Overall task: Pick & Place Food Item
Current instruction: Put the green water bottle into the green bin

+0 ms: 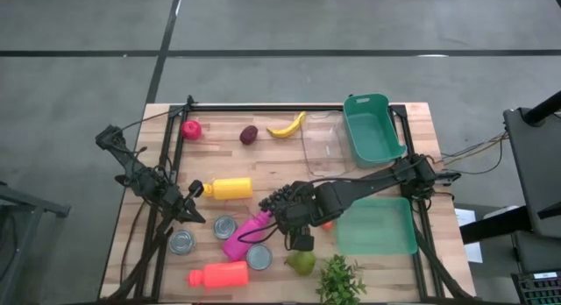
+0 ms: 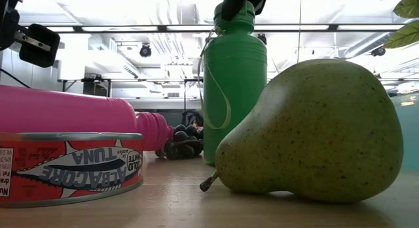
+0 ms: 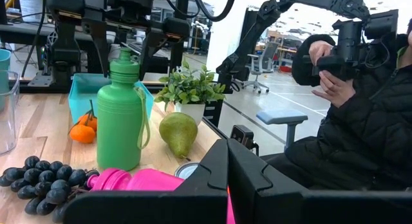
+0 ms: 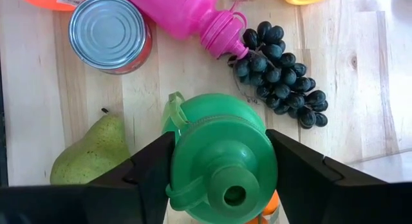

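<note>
A green bottle [image 4: 222, 153] stands upright on the wooden table near its front middle, and my right gripper [image 4: 222, 169] grips its top from above. A green pear [image 1: 301, 263] lies just nearer the front edge. Dark grapes [image 4: 280, 76] lie on the bottle's far side, and a small orange [image 3: 84, 129] sits by a teal tray [image 1: 379, 226]. A banana [image 1: 287, 125] and a dark plum [image 1: 249, 134] lie at the back. My left gripper [image 1: 191, 210] waits shut and touching nothing at the left. My right gripper pinches the green bottle's wide lid [image 4: 187, 143] between its two fingers [image 4: 151, 166], one on each side of the lid. They come from above, slanting steeply down. The bottle stands upright, its base [image 2: 226, 159] on the table.
A pink bottle [image 1: 245, 235] and several cans [image 1: 225, 226] lie left of the green bottle, a tuna can [image 2: 65, 166] among them. Yellow [image 1: 230, 188] and orange [image 1: 219, 274] bottles, a potted plant [image 1: 340, 280], a clear container [image 1: 323, 147] and a teal bin [image 1: 372, 125] ring the spot. A person [image 3: 360, 89] sits beyond the table.
</note>
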You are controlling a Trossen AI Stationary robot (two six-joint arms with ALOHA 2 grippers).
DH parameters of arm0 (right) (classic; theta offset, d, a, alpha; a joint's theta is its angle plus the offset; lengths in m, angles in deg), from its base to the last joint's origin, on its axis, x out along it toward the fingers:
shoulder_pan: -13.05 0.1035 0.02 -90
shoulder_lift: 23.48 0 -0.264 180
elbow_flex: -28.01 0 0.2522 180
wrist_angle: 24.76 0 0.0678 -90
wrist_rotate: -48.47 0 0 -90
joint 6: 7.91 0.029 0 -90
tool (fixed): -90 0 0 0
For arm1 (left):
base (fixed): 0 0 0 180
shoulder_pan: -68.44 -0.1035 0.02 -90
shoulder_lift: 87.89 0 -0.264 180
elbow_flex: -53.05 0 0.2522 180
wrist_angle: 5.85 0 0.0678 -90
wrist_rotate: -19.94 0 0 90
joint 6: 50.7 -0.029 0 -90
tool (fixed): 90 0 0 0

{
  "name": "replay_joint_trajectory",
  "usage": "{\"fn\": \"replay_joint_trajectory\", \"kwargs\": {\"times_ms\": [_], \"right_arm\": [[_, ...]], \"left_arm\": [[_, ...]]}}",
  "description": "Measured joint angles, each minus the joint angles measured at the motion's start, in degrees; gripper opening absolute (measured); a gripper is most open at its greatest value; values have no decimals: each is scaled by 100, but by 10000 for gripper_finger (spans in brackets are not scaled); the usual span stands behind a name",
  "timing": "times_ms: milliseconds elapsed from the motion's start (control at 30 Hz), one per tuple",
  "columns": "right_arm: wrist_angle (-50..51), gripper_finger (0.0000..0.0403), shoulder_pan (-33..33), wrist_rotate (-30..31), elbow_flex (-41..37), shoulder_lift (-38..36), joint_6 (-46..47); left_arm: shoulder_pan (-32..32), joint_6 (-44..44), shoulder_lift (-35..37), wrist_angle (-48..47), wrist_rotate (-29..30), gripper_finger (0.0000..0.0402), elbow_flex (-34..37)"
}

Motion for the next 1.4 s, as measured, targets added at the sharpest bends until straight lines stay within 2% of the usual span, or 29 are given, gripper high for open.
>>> {"fn": "replay_joint_trajectory", "kwargs": {"times_ms": [600, 867, 1167, 1400], "right_arm": [[31, 210, -4, 31, 59, -25, -4], [133, 212, -62, 140, 79, -611, -2], [928, 214, -252, 1005, 85, -1580, 570], [1732, 215, -711, 1559, 81, -2289, 999]], "left_arm": [[0, -1, 0, 0, 0, 0, 0], [0, 0, -2, 2, 0, 0, 0], [2, 0, -2, 0, -2, 0, 0], [0, 0, 0, 0, -2, 0, 0]]}}
